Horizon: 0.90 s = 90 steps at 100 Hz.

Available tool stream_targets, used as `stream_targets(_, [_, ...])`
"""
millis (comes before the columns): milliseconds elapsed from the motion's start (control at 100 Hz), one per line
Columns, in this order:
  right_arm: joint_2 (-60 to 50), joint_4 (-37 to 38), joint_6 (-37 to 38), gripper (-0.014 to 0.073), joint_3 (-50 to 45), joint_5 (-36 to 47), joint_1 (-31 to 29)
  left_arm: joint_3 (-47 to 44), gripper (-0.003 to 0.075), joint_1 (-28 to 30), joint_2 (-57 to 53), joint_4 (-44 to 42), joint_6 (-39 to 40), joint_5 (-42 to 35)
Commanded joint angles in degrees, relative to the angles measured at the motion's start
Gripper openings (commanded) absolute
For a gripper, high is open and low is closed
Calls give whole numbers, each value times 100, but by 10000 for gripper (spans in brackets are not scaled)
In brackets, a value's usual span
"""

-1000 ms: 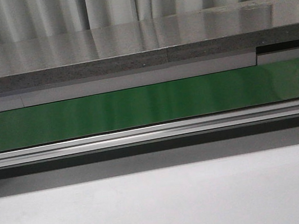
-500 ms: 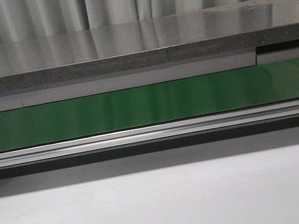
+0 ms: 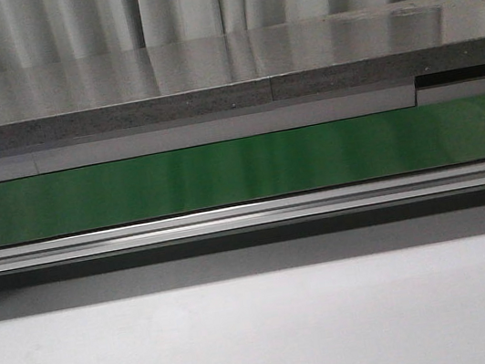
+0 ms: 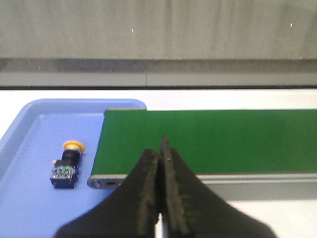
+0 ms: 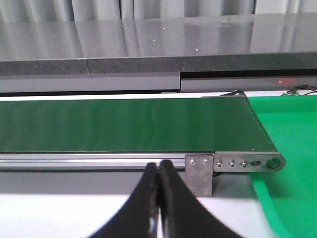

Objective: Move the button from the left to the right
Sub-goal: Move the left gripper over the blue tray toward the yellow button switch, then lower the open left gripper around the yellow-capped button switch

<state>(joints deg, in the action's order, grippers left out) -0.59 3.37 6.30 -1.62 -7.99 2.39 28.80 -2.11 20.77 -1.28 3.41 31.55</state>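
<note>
nothing has moved in the front view since a second ago: same green conveyor belt, no arm showing; my left gripper has its fingers pressed together, empty; the button lies at its nine o'clock in the blue tray, beside the belt's end; my right gripper is likewise closed on nothing, a green tray at three o'clock.

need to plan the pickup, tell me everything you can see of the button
The button shows only in the left wrist view. It is small, with a round yellow-orange cap on a short neck and a black blocky body that bears a bluish-green mark. It looks like plastic. It lies on its side on the floor of a blue tray, close to the end of the green belt but apart from it. Nothing grips it.
</note>
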Motion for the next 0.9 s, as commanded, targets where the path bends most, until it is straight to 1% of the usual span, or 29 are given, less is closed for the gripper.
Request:
stream_targets(0, [-123,24,-19,-68,91,501,20,606,-20,-53,595,-1,55,247])
stream_targets(160, [-123,24,-19,-68,91,501,20,1288,-20,-53,1494,-1,55,1199])
stream_targets(250, [-123,24,-19,-68,91,501,20,1488,-20,-53,1851,-1,55,1451])
stream_targets(480, [-123,24,-19,-68,91,501,20,1520,-20,-53,2275,-1,55,1462])
stream_targets(690, [-123,24,-19,-68,91,501,20,1520,-13,-53,2278,-1,55,1449])
stream_targets(740, [-123,24,-19,-68,91,501,20,1520,20,-53,2278,-1,55,1449])
stream_targets(790, [-123,24,-19,-68,91,501,20,1520,92,-53,2278,-1,44,1449])
stream_targets(830, [-123,24,-19,-68,91,501,20,1520,183,-53,2278,-1,34,1449])
stream_targets(840, [-123,24,-19,-68,91,501,20,1520,219,-53,2278,-1,36,1449])
stream_targets(860, [-123,24,-19,-68,91,501,20,1520,257,-53,2278,-1,36,1449])
stream_targets(870, [-123,24,-19,-68,91,501,20,1520,297,-53,2278,-1,36,1449])
stream_targets(880, [-123,24,-19,-68,91,501,20,1520,317,-53,2278,-1,36,1449])
stream_targets(890, [-123,24,-19,-68,91,501,20,1520,359,-53,2278,-1,36,1449])
